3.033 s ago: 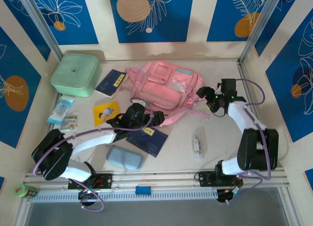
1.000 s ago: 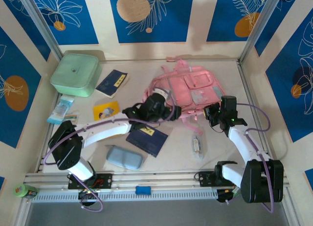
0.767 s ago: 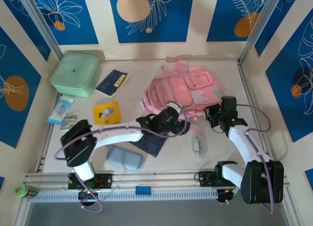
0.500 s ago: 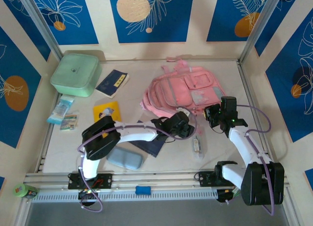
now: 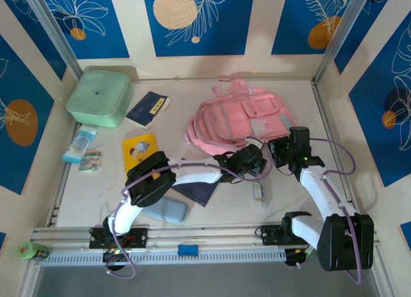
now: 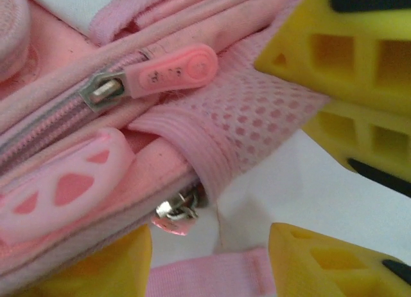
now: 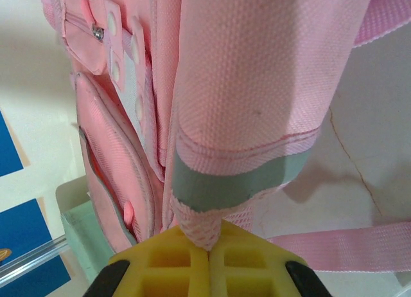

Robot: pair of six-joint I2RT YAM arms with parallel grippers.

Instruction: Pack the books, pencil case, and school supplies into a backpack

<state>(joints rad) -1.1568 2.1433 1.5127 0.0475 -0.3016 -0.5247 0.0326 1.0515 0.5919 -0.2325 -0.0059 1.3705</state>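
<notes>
Top external view: the backpack (image 5: 241, 120) is seen lying flat, well back from the arm bases, with both grippers at its near edge. Its mesh trim is pinched between the closed fingers of the right gripper (image 7: 209, 245). The left gripper (image 5: 253, 161) is held partly open beside a pink zip pull (image 6: 170, 72), with nothing clamped.

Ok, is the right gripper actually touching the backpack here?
Touching. The right wrist view shows the right gripper with its yellow jaws shut on a fold of pink mesh at the edge of the backpack, with no gap between them.
</notes>
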